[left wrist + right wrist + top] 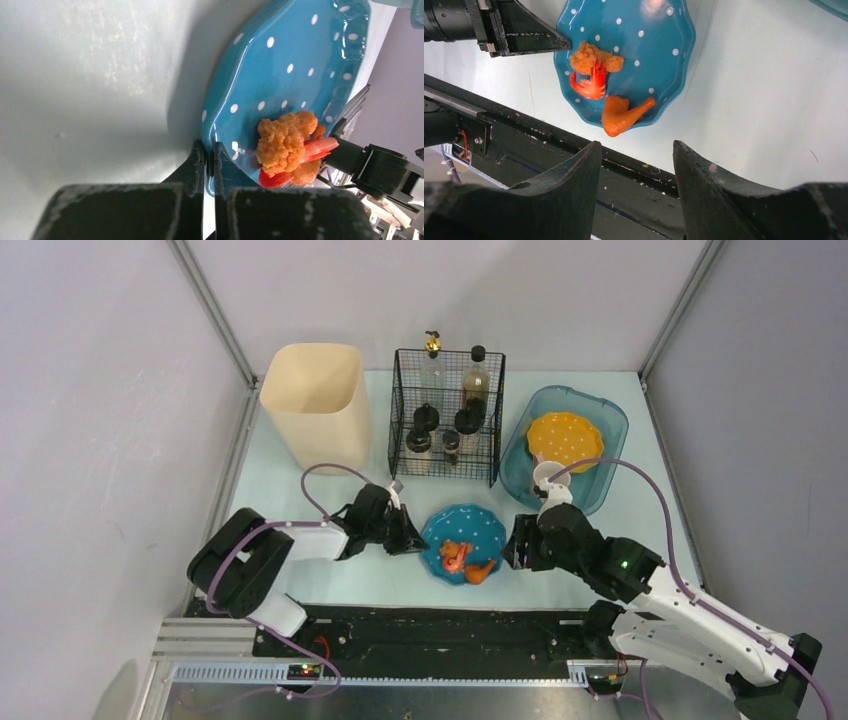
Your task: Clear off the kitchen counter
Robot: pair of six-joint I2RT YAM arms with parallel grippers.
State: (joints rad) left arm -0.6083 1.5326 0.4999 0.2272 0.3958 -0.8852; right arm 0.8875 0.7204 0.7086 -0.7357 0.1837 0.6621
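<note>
A blue dotted plate (470,532) lies on the pale mint kitchen counter (320,580) near its front edge, carrying toy food (462,560): a breaded piece, a red shrimp and an orange drumstick. My left gripper (412,538) is shut on the plate's left rim; in the left wrist view the rim (210,165) sits pinched between the two fingers, with the plate (280,75) stretching away. My right gripper (636,150) hangs open just right of the plate (649,45), above the counter, holding nothing.
A cream bin (315,400) stands back left. A black wire rack (447,415) with several bottles stands at the back centre. A teal tub (600,430) back right holds a yellow plate (566,438) and a white cup (547,477).
</note>
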